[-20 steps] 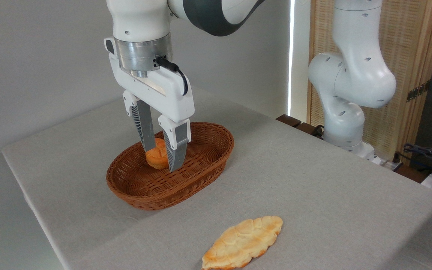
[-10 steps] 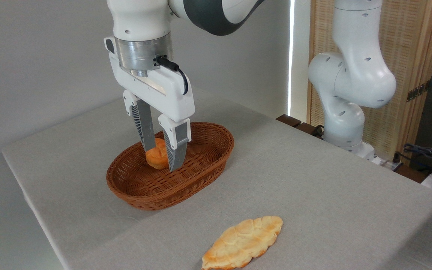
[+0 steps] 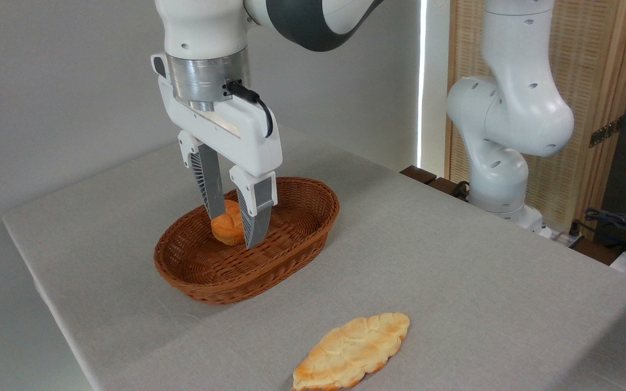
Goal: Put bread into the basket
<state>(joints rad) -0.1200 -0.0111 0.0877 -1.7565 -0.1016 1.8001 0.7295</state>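
Observation:
The oval reddish-brown wicker basket (image 3: pixel 291 239) sits on the grey table at centre left. My gripper (image 3: pixel 234 232) reaches down over it, open above the small round orange-brown bun (image 3: pixel 227 227). The bun is upright below the two fingers (image 3: pixel 255 220), low inside the basket; I cannot tell whether it touches the basket floor. The long flat leaf-shaped pastry (image 3: pixel 352 352), pale golden with browned edges, lies on the table near the front edge, well apart from the basket and to its lower right.
The arm's white base column (image 3: pixel 500 136) stands at the table's far right corner. Cables and dark gear (image 3: pixel 625 231) lie off the table at the right. The table's left edge (image 3: pixel 47 296) is close to the basket.

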